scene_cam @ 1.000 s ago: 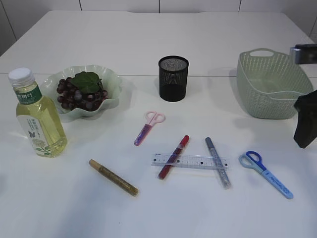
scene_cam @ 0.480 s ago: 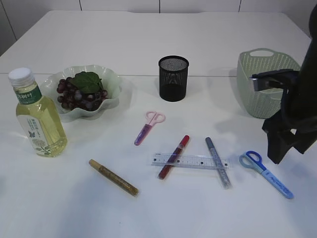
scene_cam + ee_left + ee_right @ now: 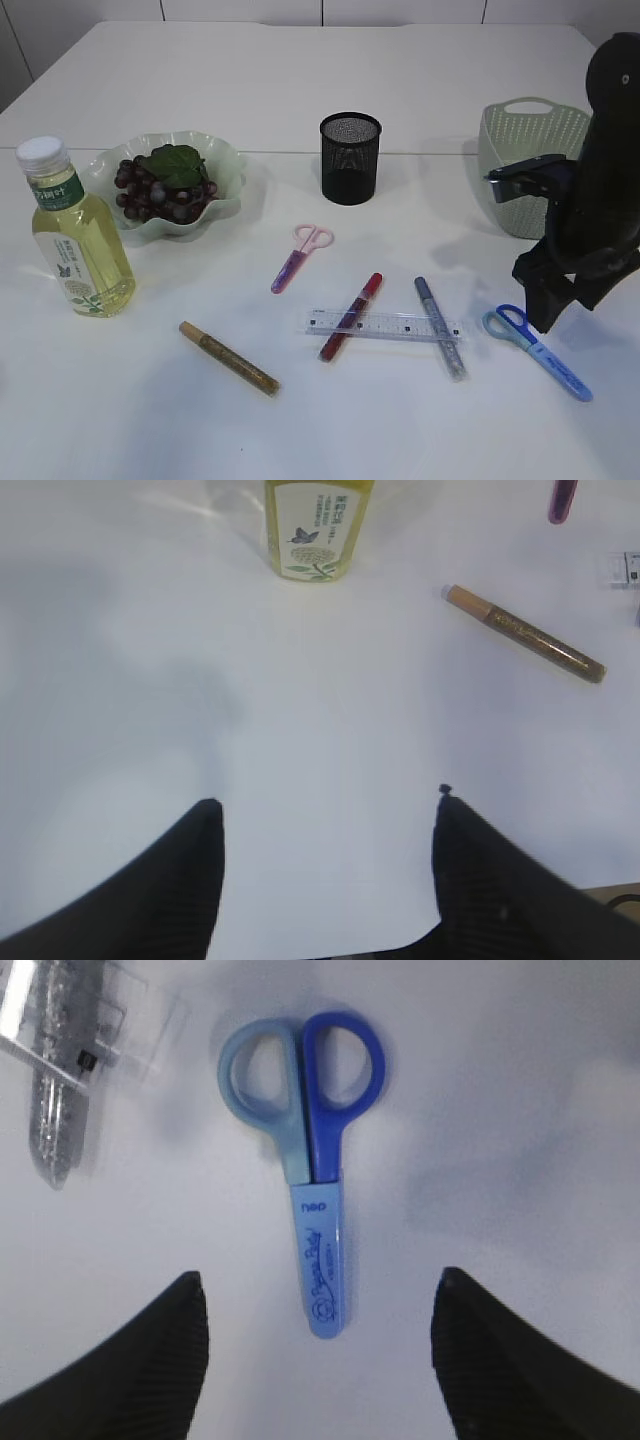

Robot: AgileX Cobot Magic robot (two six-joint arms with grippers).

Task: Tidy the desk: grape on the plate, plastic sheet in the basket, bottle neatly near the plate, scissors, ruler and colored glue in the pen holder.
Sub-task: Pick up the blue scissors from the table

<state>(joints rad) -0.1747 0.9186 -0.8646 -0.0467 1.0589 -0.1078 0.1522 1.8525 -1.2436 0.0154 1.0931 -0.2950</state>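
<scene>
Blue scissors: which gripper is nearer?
Right. The right gripper hangs open directly over the blue scissors; the left gripper sits far off, near the bottle.

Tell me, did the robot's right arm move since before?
Yes. The right arm came in from the right edge, leftward past the basket, and now hangs over the blue scissors.

The exterior camera looks down at a slant from the desk's near edge. The right wrist camera stares straight down, close over the blue scissors [image 3: 310, 1175], also visible outside [image 3: 537, 349]. The left wrist camera, higher, shares the gold glue pen [image 3: 524, 633] [image 3: 228, 357].
</scene>
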